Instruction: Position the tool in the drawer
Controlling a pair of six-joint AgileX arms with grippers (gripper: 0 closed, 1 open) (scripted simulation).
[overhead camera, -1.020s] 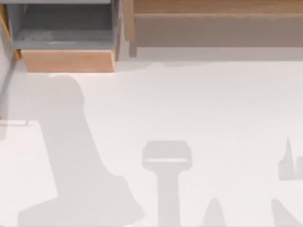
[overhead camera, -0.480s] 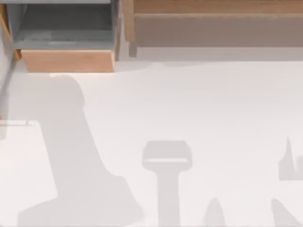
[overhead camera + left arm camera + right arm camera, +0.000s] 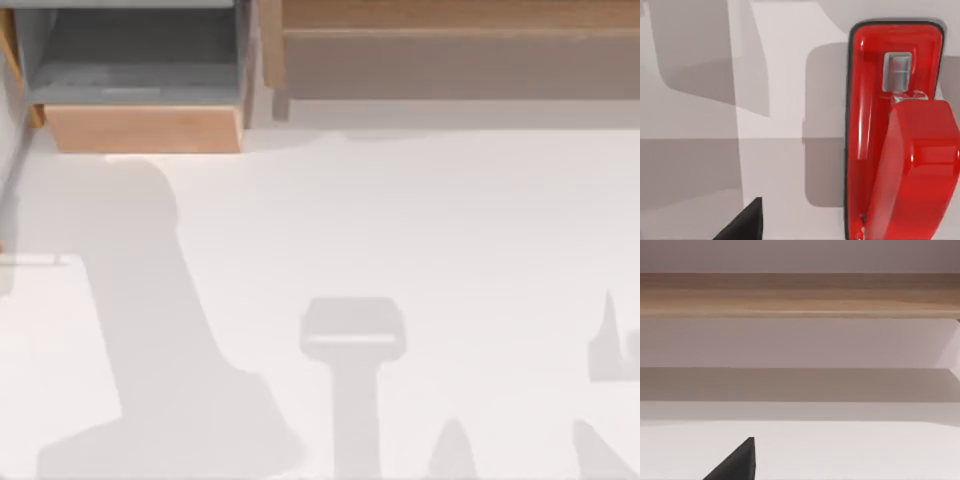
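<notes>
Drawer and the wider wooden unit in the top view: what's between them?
Nothing but a narrow bare strip of table separates the drawer from the wooden unit, seen in the top view.

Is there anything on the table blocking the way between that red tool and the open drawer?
Nothing visible does. In the left wrist view the tool lies on bare white table. In the top view the drawer stands open at the far left, with only shadows on the table in front of it.
</notes>
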